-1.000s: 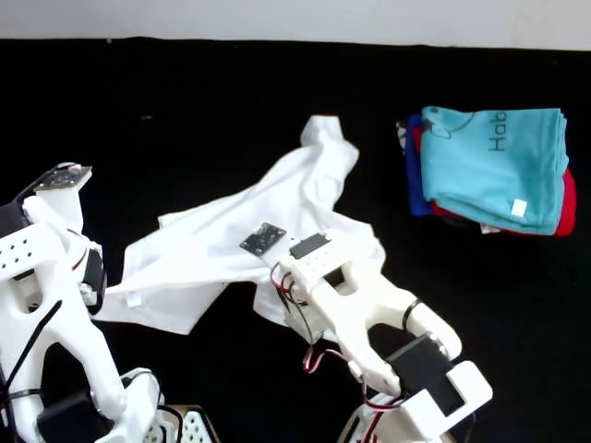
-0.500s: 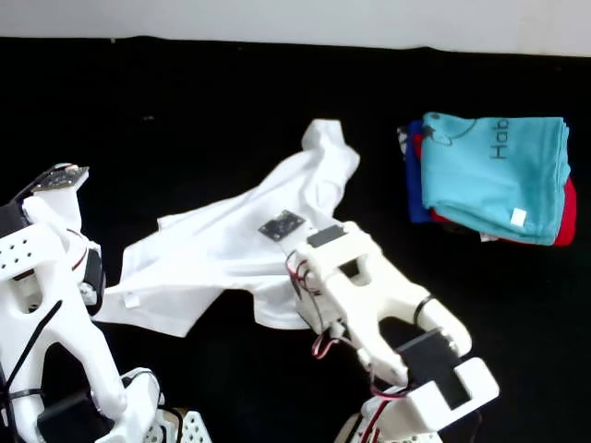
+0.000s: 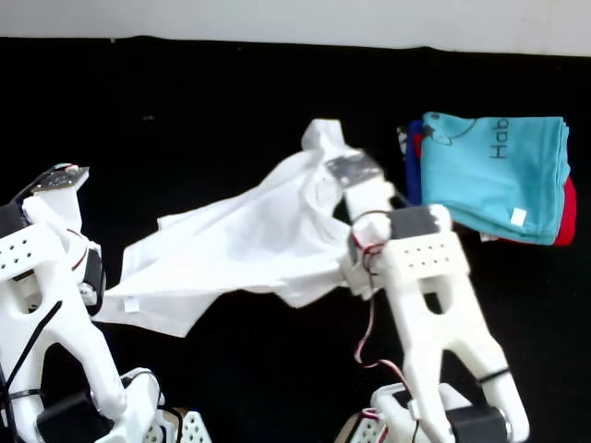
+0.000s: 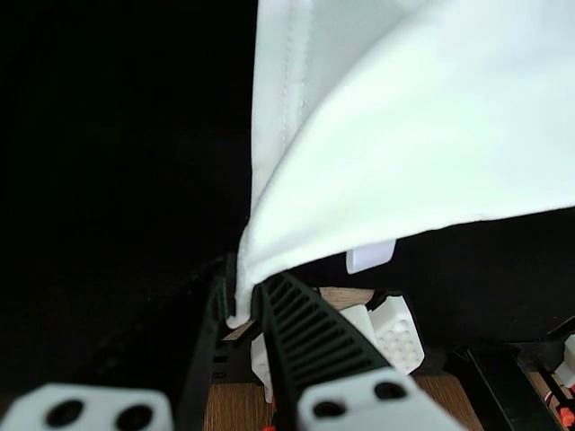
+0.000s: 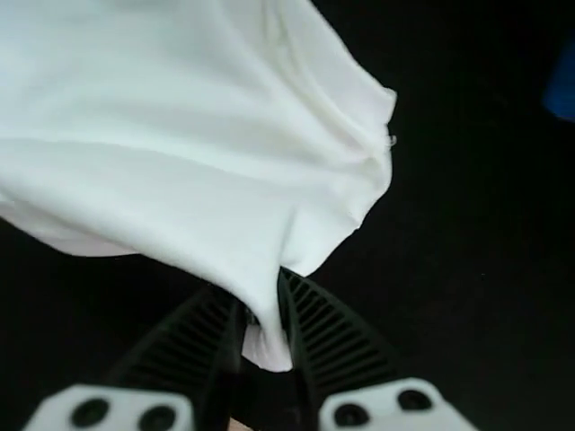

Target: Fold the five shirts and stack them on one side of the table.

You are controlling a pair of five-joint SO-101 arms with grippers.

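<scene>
The left gripper (image 4: pixel 244 307) is closed on a hemmed corner of the white shirt (image 3: pixel 249 240), the cloth being pinched between black ribbed jaws. Just past it, a strip of brown wood (image 4: pixel 503 395) is seen below the dark covering. The right gripper (image 5: pixel 262 328) is likewise clamped on a bunched fold of the same shirt, and in the high view that grip is hidden beneath the right arm (image 3: pixel 425 277). The shirt is drawn out between the two grippers across the middle of the table (image 3: pixel 185 111), its cloth smooth and thin, creased into long diagonal folds, with a small tag near the corner beside the left arm (image 3: pixel 46 277). Whether the shirt's middle rests on the surface cannot be told. The table is covered in matte black. Farther back, on the right side, a stack of folded shirts (image 3: pixel 494 171) is laid: turquoise on top, red and dark blue edges beneath. How many lie under the top one cannot be counted. Behind the table a pale wall (image 3: pixel 277 18) is seen.
</scene>
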